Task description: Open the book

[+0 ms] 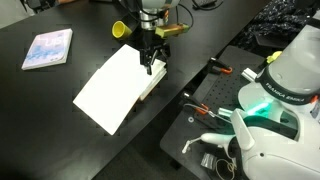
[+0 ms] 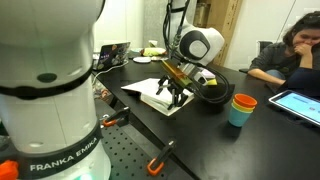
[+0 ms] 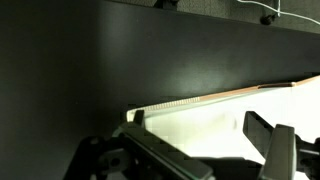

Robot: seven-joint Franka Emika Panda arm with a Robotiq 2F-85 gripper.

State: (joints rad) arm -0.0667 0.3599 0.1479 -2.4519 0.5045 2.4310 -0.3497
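White pages show where the book (image 1: 118, 88) lies mid-bench (image 1: 40, 110), its upper leaf tilted up at a slant. At the book's far edge the end effector (image 1: 152, 62) reaches down, its fingers spread apart and clamping nothing. Beyond, a thin blue booklet (image 1: 47, 48) lies well apart.

Gripper (image 2: 176, 96) over book (image 2: 150, 93); stacked cups (image 2: 241, 109) near.

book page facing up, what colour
White; the book shows it best in an exterior view.
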